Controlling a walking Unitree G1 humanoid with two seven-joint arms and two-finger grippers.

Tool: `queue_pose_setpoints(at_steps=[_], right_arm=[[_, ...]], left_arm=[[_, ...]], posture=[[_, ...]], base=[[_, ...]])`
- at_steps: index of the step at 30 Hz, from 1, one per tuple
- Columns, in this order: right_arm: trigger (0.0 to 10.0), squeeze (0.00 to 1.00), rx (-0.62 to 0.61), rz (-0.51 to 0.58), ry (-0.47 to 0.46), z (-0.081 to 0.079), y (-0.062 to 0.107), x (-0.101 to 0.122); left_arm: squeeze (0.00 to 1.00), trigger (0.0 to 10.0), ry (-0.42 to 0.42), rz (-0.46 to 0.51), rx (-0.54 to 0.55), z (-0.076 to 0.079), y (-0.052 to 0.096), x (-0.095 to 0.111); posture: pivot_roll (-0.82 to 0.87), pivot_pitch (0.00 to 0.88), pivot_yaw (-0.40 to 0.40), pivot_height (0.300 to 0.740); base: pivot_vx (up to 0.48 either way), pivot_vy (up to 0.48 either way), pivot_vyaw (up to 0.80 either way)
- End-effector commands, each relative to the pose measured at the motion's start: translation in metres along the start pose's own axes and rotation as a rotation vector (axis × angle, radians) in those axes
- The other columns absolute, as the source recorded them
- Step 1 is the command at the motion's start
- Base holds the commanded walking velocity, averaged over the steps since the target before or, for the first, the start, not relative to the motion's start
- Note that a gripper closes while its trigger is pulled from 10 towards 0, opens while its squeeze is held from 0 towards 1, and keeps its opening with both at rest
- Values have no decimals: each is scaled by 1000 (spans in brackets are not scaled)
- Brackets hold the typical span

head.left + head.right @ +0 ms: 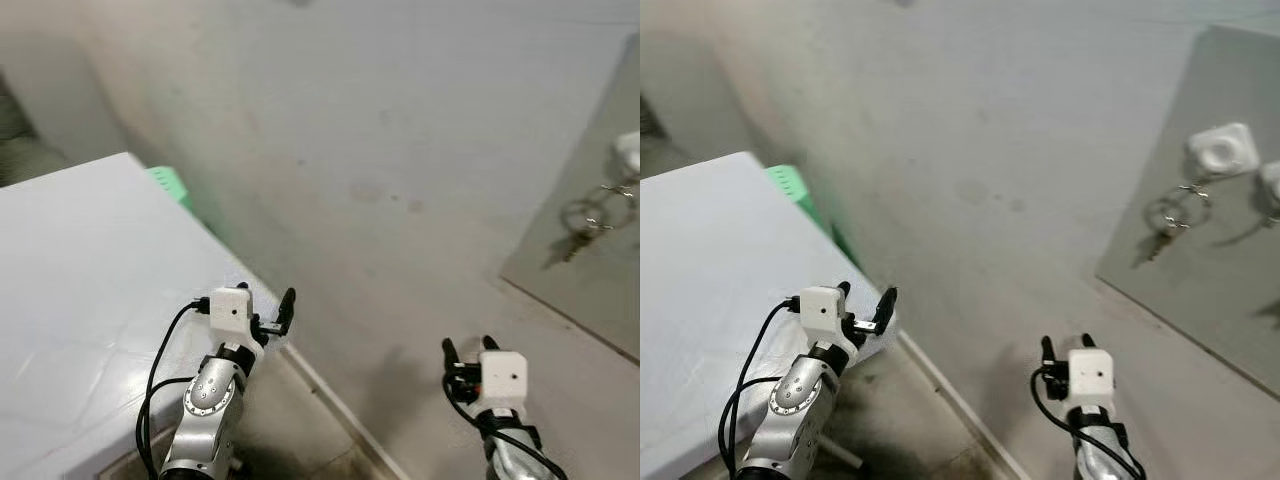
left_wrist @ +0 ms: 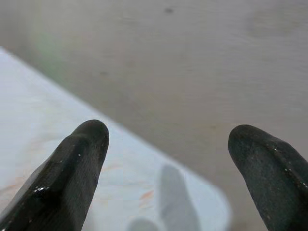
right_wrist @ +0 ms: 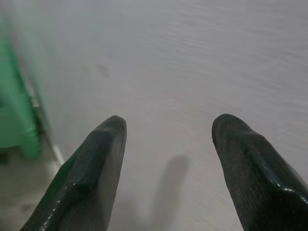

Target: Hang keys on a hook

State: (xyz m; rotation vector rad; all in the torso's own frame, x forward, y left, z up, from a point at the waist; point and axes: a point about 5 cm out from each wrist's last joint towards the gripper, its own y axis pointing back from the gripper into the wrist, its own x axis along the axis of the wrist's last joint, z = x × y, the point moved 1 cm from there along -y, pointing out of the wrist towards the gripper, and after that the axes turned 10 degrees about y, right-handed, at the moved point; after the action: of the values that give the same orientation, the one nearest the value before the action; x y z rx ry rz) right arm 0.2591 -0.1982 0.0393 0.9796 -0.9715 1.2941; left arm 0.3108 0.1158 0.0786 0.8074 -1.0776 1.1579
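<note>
Grey panel (image 1: 1210,290) on the wall's right carries two white hooks; the nearer hook (image 1: 1222,150) holds one bunch of keys (image 1: 1168,218). Left hand (image 1: 262,305) hovers spread over the white bench's (image 1: 80,280) corner. Right hand (image 1: 1064,350), fingers apart, faces bare wall with open room around. No readable writing.

A matt, faintly stained plaster finish is shown by the wall (image 1: 380,150). The counter (image 1: 90,290) is topped with a smooth, pale surface carrying a soft sheen. The panel (image 1: 1200,220) on the wall looks flat, grey and matt. The keys (image 1: 1165,215) and their rings appear to be shiny metal, hung from a white plastic hook (image 1: 1222,150). A green plastic item (image 1: 790,185) is seen beside the counter.
</note>
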Motion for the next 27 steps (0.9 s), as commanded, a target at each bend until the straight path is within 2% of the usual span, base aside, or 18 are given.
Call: queue_pose_setpoints(at_steps=[1, 13, 18, 19, 24, 27], right_arm=[[10000, 0, 7, -12, 4, 0, 0, -2], [10000, 0, 13, 2, 10, 2, -3, 0], [10000, 0, -2, 67, -6, 8, -8, 17], [10000, 0, -11, 111, -15, 12, -12, 29], [10000, 0, -27, 192, -31, 17, -24, 55], [10000, 0, -26, 205, -29, 17, -26, 60]], left_arm=[[0, 10000, 2, -2, -7, 0, 0, -1], [0, 10000, 6, -3, -8, 1, -1, -2], [0, 10000, 1, 27, -23, 2, 1, 9], [0, 10000, -6, 51, -34, 2, -1, 17], [0, 10000, -11, 87, -48, 6, -5, 30], [0, 10000, -9, 94, -52, 7, -6, 32]], posture=[[2, 17, -17, 740], [1, 1, -24, 740], [1, 0, -24, 740], [2, 1, -24, 740], [5, 3, -24, 740], [5, 4, -25, 740]], base=[[0, 0, 800], [0, 0, 800], [0, 0, 800], [0, 0, 800], [0, 0, 800], [0, 0, 800]])
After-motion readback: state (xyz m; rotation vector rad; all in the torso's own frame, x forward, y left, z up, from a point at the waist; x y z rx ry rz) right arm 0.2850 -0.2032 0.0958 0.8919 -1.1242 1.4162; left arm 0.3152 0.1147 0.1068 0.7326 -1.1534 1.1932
